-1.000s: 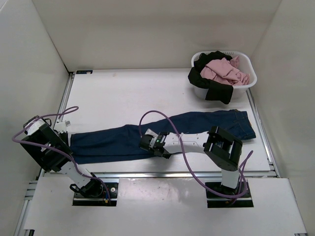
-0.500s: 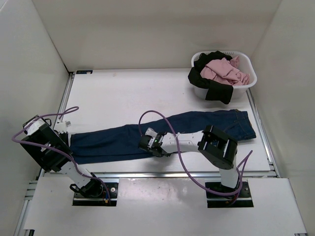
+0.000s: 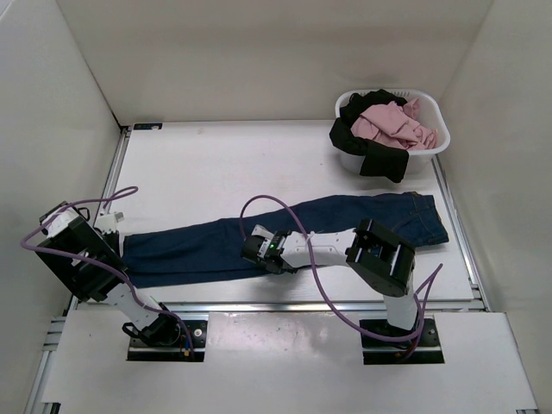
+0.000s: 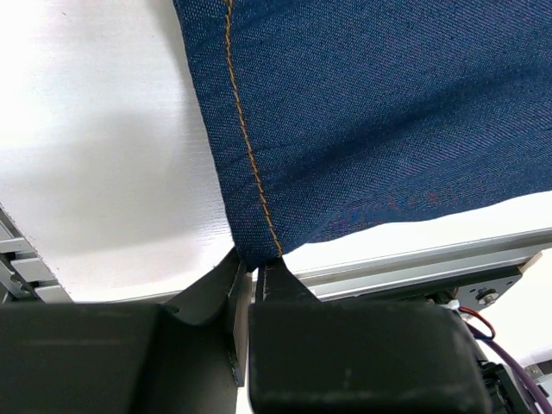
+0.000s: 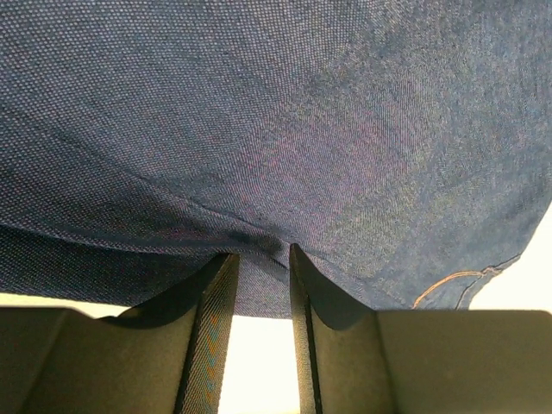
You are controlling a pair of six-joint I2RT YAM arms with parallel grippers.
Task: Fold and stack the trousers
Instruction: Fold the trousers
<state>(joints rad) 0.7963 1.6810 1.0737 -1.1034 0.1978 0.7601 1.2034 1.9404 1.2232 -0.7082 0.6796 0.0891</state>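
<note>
White table, walled in: the trousers lie stretched full-length across its near half, with a laundry basket at the far right.
Only the wrist views show the grips. The left gripper is pinched tight on a tan-stitched hem corner. The right gripper is closing on a mid-leg denim fold, having edged slightly left in the past second.
</note>
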